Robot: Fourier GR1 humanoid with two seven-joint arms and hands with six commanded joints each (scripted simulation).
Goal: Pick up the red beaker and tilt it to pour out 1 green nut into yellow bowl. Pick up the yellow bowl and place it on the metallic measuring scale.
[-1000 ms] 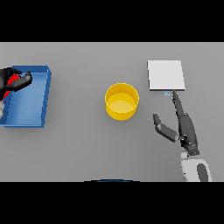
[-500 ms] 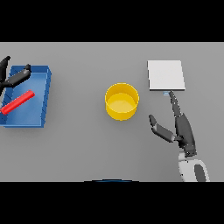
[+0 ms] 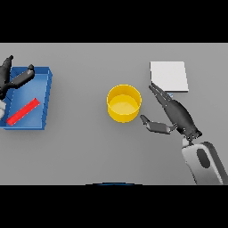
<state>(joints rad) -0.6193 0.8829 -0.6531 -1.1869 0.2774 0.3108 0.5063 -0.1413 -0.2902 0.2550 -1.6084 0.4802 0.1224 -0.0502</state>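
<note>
Where it lies flat: red beaker (image 3: 23,111) | seemingly in blue tray (image 3: 46,95)

Flat grey desk (image 3: 80,151). On it: open blue rectangular tray (image 3: 45,102) far left, round yellow bowl (image 3: 124,103) centre, flat square metallic scale (image 3: 168,76) to its right, all apart.

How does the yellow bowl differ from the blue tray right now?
The yellow bowl is round and stands mid-table beside the right hand; the blue tray is rectangular and sits at the left edge. The bowl looks empty; the tray holds the red beaker. Both rest on the table.
</note>
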